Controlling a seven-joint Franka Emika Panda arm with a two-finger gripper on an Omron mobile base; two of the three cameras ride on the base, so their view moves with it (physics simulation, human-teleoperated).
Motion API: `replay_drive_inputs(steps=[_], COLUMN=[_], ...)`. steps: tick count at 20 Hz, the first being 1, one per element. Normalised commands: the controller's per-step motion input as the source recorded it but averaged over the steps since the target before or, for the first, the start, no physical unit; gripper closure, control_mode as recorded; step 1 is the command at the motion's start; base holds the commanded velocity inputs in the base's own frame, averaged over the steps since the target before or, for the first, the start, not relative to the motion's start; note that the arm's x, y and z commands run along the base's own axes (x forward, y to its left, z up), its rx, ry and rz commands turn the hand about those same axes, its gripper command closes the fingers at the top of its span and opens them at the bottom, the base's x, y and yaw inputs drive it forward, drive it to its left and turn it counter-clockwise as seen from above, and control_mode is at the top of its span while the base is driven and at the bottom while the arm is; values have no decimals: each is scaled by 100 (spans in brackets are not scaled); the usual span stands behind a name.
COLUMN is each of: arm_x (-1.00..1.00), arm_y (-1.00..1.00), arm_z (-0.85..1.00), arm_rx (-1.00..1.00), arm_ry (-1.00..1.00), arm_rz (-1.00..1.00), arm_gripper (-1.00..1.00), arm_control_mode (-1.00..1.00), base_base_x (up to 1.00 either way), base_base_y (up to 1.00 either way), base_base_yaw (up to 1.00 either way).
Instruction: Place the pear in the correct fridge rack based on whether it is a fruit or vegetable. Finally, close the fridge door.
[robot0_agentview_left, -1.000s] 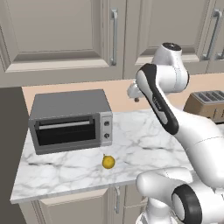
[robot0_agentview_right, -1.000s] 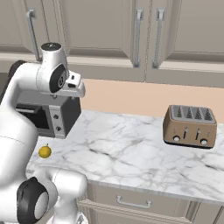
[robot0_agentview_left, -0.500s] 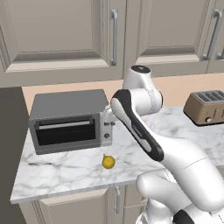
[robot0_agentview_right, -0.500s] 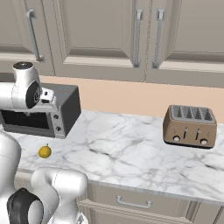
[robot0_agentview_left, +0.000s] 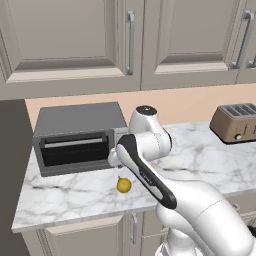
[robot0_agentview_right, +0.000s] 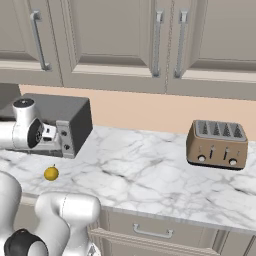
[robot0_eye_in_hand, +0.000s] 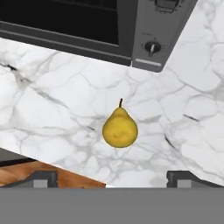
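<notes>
Marble-patterned white counter (robot0_agentview_left: 210, 165) runs under a row of beige wall cabinets (robot0_agentview_left: 75, 45) with long metal handles. On its left part stands a dark grey toaster oven (robot0_agentview_left: 80, 137), its glass door facing the near edge and its control panel with a round knob (robot0_eye_in_hand: 152, 47) on the right side. Far to the right sits a brown four-slot toaster (robot0_agentview_right: 217, 144), well apart from the oven.

The pear (robot0_agentview_left: 123, 185) lies on the counter in front of the oven's right end, near the counter's near edge and clear of the oven. It is yellow with a short dark stem; in the hand view the pear (robot0_eye_in_hand: 120, 128) sits in the middle of the picture with its stem pointing toward the oven's control panel. In the right base view the pear (robot0_agentview_right: 51, 173) rests alone on the marble, left of the toaster and below the oven's corner.

The white arm bends over the counter, its wrist hanging just above and in front of the oven's right end. The tool (robot0_eye_in_hand: 113, 177) hovers over the pear, not touching it; its two dark fingertips (robot0_eye_in_hand: 41, 178) stand wide apart at the bottom of the hand view with nothing between them, so it is released. A strip of wooden floor (robot0_eye_in_hand: 43, 173) shows past the counter's near edge.
</notes>
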Motion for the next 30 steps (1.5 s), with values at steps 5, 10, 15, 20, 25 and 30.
replay_drive_inputs(steps=[5,10,15,20,25,30], arm_x=[11,0,0,0,0,10], arm_y=[3,0,0,3,7,10], arm_z=[-48,-5,-51,-39,-13,-12], arm_rx=[0,0,0,0,0,0], arm_ry=[0,1,0,1,2,2], arm_rz=[-8,0,0,0,0,0], arm_gripper=[-100,-100,-100,-100,-100,-100], arm_control_mode=[-100,-100,-100,-100,-100,-100], base_base_x=[0,0,0,0,0,0], base_base_y=[0,0,0,0,0,0], base_base_yaw=[0,0,0,0,0,0])
